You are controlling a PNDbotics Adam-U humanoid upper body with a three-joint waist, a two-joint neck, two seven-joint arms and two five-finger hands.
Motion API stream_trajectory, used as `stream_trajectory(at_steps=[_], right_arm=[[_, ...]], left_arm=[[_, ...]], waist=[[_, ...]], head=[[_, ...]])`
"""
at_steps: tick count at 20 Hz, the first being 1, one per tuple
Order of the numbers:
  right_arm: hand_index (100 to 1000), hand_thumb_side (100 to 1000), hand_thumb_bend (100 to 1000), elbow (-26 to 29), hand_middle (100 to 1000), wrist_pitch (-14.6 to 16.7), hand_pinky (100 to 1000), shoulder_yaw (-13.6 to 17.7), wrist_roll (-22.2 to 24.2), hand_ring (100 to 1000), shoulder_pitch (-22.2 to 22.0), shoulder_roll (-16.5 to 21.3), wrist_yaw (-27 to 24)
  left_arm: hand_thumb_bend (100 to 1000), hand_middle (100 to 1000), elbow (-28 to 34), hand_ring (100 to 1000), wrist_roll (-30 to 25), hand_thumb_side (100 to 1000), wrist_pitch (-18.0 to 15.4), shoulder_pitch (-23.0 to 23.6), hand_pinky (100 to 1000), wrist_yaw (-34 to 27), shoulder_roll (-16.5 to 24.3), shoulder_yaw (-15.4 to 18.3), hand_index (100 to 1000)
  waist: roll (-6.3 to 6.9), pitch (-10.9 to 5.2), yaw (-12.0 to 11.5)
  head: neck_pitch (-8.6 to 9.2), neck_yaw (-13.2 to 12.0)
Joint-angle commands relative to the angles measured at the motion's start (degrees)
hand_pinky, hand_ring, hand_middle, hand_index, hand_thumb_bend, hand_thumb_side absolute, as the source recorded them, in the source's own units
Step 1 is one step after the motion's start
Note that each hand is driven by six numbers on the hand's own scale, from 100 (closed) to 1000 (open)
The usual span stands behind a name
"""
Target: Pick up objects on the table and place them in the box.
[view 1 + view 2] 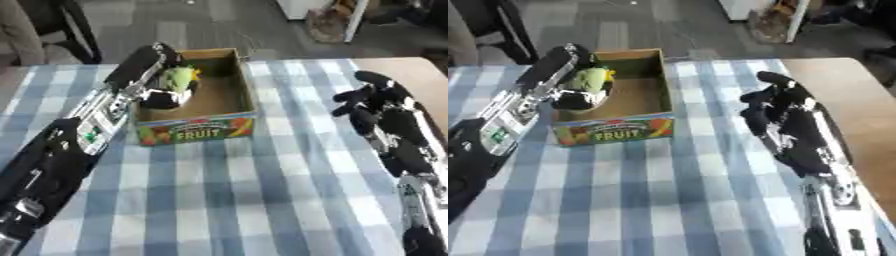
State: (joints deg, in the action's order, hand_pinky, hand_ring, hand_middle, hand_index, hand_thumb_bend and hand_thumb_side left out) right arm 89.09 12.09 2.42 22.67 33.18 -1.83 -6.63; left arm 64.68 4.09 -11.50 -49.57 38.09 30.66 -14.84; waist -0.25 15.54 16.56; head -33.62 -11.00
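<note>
The left hand (166,92) is inside the box (241,90), at its left wall, with fingers curled round a green object (181,76). The object is held above the box floor, close to the left rear corner; whether it touches the floor cannot be told. The object is green with a small yellow-orange patch near its top, and its exact kind cannot be made out. By its rounded shape it is probably a light toy fruit or soft item, so it should handle as light and unlikely to break; a smooth rounded skin may slip, so a wrap round its widest middle suits it better than a pinch at the tip. The box is an open cardboard tray marked FRUIT on its front wall, standing near the far edge of the table (262,200), left of centre. The right hand (776,107) hovers above the table near the right edge, well apart from the box, fingers loosely extended and holding nothing. No other loose objects show on the checked cloth.
</note>
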Motion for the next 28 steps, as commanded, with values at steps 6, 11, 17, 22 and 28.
stream_trajectory(at_steps=[6, 11, 17, 22, 28], right_arm=[[821, 253, 475, 0.6, 496, 0.3, 602, 0.4, -0.2, 697, 1.3, 0.7, -0.2], [821, 252, 475, 0.7, 497, 0.2, 602, 0.5, -0.2, 698, 1.2, 0.9, -0.2], [820, 252, 475, 0.8, 497, 0.1, 602, 0.5, -0.2, 697, 0.9, 1.0, -0.3], [820, 251, 475, 0.8, 497, 0.0, 602, 0.6, -0.3, 697, 0.6, 1.1, -0.3], [820, 251, 475, 0.8, 497, 0.0, 602, 0.6, -0.3, 697, 0.3, 1.0, -0.3]], left_arm=[[449, 696, -1.8, 624, 1.3, 114, 0.2, -0.6, 552, 3.8, 0.5, 0.9, 819], [560, 822, -1.8, 787, -0.1, 481, 0.3, -0.3, 722, 6.0, 0.4, 1.0, 870], [505, 860, -0.8, 812, 0.8, 659, 0.2, -0.1, 756, 4.3, 0.5, 1.3, 889], [457, 898, 1.9, 852, 0.8, 644, 0.0, 0.1, 816, 2.7, 1.4, 1.0, 906], [292, 878, 5.0, 827, 0.5, 605, 1.7, 0.6, 777, -0.4, 2.1, 1.0, 889]], waist=[[0.38, -0.53, 1.0], [0.62, -0.48, 1.0], [0.72, -0.61, 0.8], [0.69, -0.8, 0.4], [0.52, -1.11, -0.1]], head=[[0.48, -1.9], [0.59, -1.9], [0.59, -2.0], [0.57, -2.1], [0.46, -1.9]])
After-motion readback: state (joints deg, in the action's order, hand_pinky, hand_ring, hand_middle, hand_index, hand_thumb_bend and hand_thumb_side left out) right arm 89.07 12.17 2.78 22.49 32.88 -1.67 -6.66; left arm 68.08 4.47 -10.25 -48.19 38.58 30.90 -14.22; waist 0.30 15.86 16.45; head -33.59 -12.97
